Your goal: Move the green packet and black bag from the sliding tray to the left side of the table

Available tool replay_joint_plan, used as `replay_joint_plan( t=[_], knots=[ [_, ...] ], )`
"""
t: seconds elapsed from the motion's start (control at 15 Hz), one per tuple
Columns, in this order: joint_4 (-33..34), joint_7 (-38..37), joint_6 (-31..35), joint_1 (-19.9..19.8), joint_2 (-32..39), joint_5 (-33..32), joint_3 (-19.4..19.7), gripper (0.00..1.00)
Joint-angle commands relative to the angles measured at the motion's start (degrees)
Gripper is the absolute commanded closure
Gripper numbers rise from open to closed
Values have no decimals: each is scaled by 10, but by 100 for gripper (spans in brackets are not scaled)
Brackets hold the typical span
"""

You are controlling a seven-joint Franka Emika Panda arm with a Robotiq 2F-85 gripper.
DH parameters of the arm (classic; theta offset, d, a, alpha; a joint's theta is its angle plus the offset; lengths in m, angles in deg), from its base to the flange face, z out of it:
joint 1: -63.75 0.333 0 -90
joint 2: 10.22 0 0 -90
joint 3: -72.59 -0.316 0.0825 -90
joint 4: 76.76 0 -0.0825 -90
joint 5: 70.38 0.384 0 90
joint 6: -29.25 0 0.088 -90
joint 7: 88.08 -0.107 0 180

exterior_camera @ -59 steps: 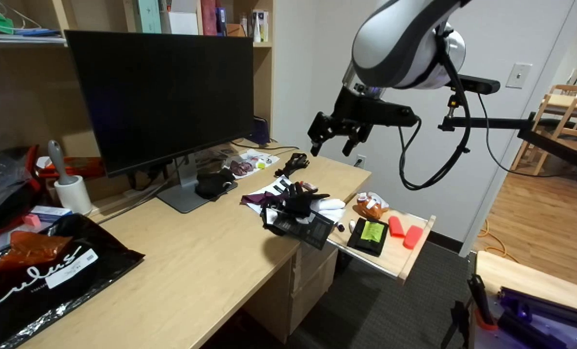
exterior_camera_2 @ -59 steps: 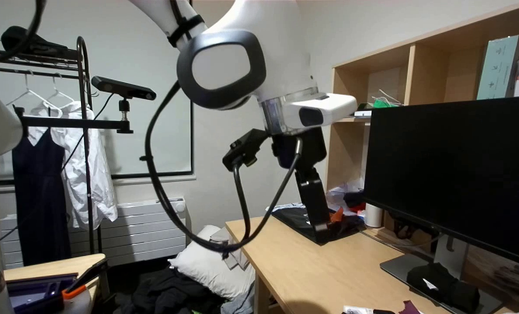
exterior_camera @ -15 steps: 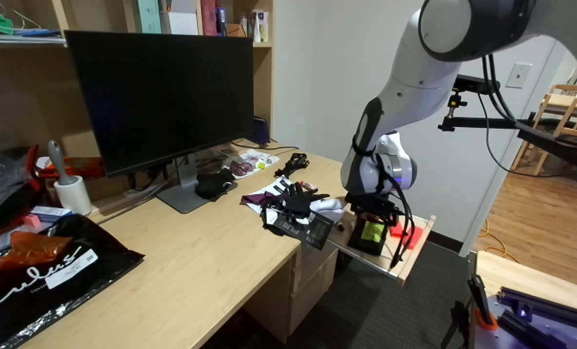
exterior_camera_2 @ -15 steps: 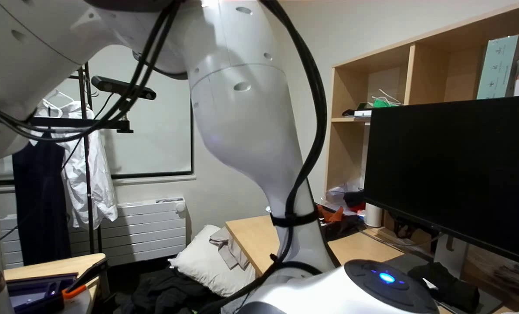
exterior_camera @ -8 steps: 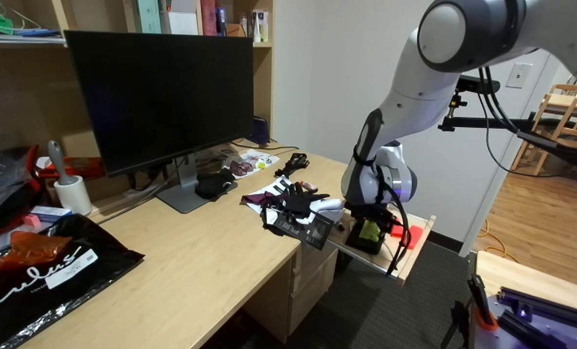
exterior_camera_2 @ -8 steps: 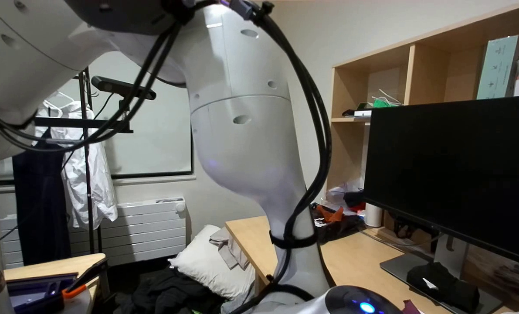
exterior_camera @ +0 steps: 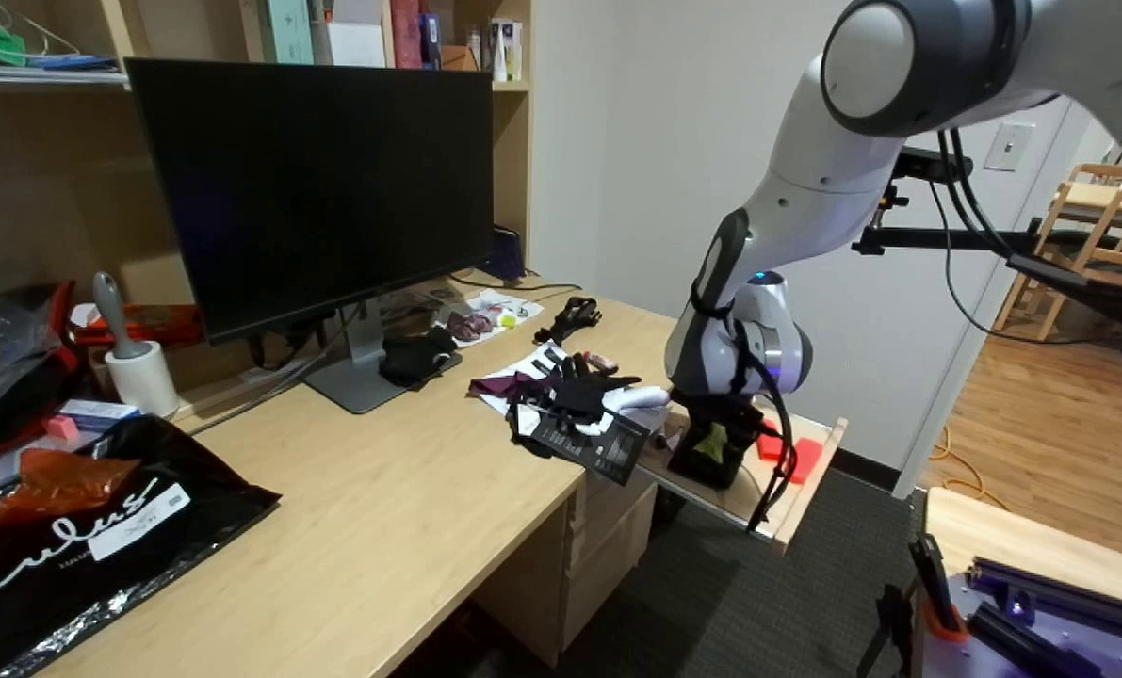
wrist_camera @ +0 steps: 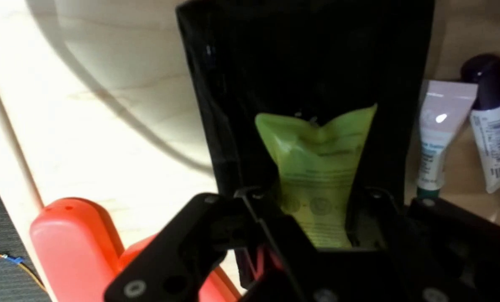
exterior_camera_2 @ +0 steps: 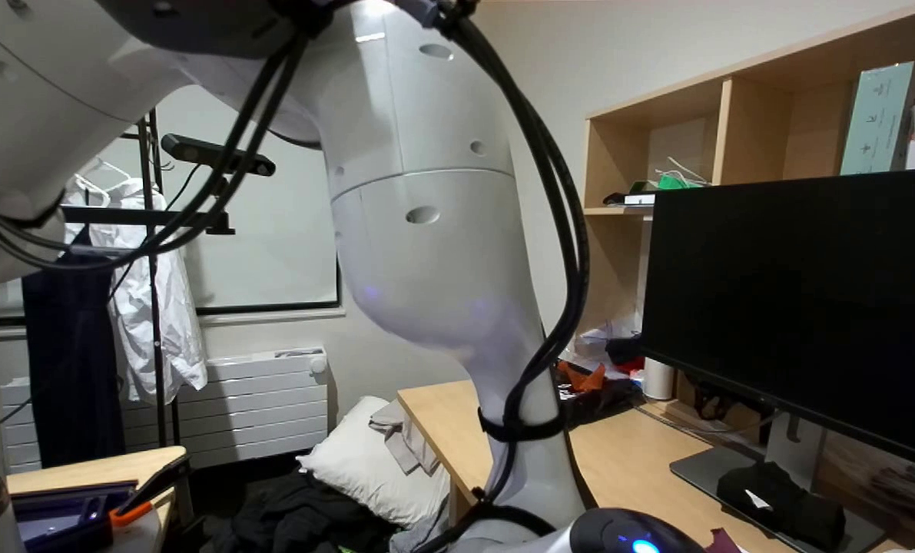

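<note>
The green packet (wrist_camera: 321, 167), clasped at its two sides by the pincer (wrist_camera: 315, 205), is buckled over the black bag (wrist_camera: 308, 63) on the sliding tray (wrist_camera: 149, 188) — whether packet and bag touch, we cannot tell. Taking the packet as centre of the dial in the wrist view, we find two red pieces (wrist_camera: 73, 247) at eight o'clock and two small tubes (wrist_camera: 436, 130) between two and three. In an exterior view we locate the surface (exterior_camera: 363, 471), with its black monitor (exterior_camera: 316, 198), outward from the sliding tray — the surface at nine o'clock, the monitor at ten.
</note>
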Motion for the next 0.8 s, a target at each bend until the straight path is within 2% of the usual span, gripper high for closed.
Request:
replay_joint_plan(
  t=[0.0,0.27,0.53,0.73],
  knots=[
    [-18,41,2,-20,-19,15,-19,88],
    [-67,79,-24,-23,-78,9,-17,87],
    [-130,131,-34,-43,-164,16,-27,87],
    [-153,151,-71,-52,-221,21,-23,87]
  ],
)
